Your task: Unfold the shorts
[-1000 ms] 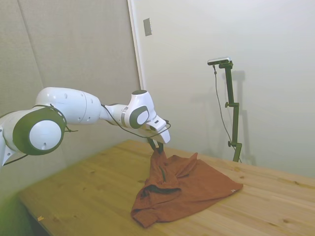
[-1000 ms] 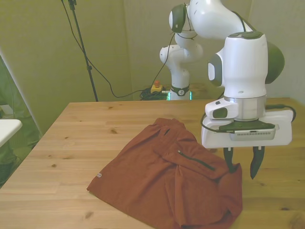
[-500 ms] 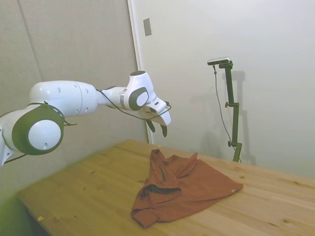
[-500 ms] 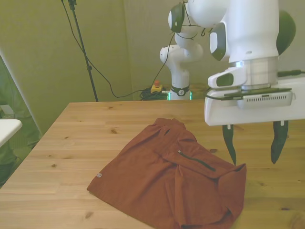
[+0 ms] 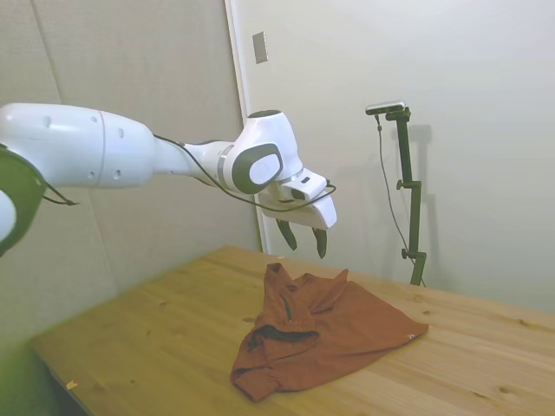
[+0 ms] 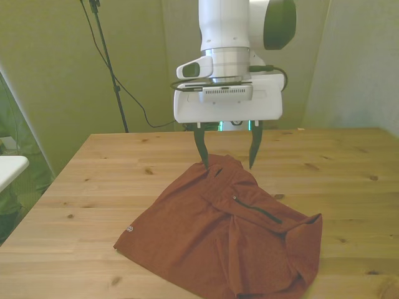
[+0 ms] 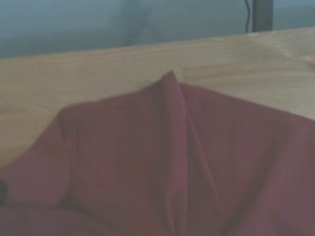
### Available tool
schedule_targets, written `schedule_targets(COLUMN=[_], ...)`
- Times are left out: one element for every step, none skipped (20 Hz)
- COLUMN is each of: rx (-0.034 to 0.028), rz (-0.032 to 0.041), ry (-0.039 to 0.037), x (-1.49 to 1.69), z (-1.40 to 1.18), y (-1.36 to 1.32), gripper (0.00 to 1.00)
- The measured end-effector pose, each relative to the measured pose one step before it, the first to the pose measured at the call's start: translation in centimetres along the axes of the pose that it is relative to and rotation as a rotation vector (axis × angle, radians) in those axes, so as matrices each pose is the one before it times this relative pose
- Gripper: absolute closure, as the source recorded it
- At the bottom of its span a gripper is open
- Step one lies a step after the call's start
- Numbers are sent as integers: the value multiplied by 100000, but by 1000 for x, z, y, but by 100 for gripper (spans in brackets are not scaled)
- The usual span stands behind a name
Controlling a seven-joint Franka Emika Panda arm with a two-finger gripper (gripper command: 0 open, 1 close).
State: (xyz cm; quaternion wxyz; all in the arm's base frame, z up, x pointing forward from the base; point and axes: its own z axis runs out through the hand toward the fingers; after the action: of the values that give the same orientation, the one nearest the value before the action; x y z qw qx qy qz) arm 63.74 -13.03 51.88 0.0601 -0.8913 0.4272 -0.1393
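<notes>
The rust-orange shorts (image 6: 212,237) lie crumpled on the wooden table (image 6: 93,187), partly folded over, with a dark zipper line running across the middle. In the side view the shorts (image 5: 329,334) show a raised fold at their left end. My gripper (image 6: 228,166) hangs open high above the shorts' far edge, holding nothing. From the side the gripper (image 5: 305,251) is clear of the cloth, its fingers pointing down. The wrist view shows a peaked ridge of the shorts (image 7: 162,162) close by, blurred.
A thin black tripod pole with a cable (image 6: 109,68) stands behind the table at the front view's left. A white surface (image 6: 9,168) pokes in at the left edge. Bare table lies on the front view's left of the shorts.
The gripper has risen off the shorts' near corner on the front view's right and swung left to the far edge. It stays open. The shorts lie still.
</notes>
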Motion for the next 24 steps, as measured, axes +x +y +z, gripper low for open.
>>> schedule_targets(rx=[-1679, -1695, -1750, -1433, -1051, -772, -576, -309, -78, 32, 2, -171, -31, 517, 1033, 889, 946, 738, 719, 615, 393, 739, 572, 360], rz=[-2240, -2069, -1749, -1424, -1232, -1280, -1519, -1372, -946, -896, -665, -233, -418, -357, -182, -328, 34, -90, 124, 39, -39, 202, -106, -206], ry=[-922, -1295, -1229, -1105, -1104, -859, -481, -37, 32, 96, 144, -20, -175, -151, -265, -370, -500, -489, -631, -704, -634, -986, -1595, -1132], x=[-550, -585, -557, -521, -379, -234, -75, 22, 74, 167, 222, 264, 286, 349, 359, 361, 333, 294, 285, 260, 319, 266, 244, 257], z=[17, 349, 630, 922, 1034, 936, 817, 597, 343, 168, 113, 307, 466, 508, 506, 420, 383, 410, 443, 496, 492, 502, 502, 357], y=[1382, 1445, 1441, 1490, 1306, 1054, 829, 674, 535, 424, 344, 275, 228, 102, -24, -79, -151, -177, -167, -136, -119, -121, -129, -166], gripper=[0, 0, 0, 0, 0, 0, 0, 0, 0, 0, 0, 0, 0, 0, 0, 0, 0, 0, 0, 0, 0, 0, 0, 0])
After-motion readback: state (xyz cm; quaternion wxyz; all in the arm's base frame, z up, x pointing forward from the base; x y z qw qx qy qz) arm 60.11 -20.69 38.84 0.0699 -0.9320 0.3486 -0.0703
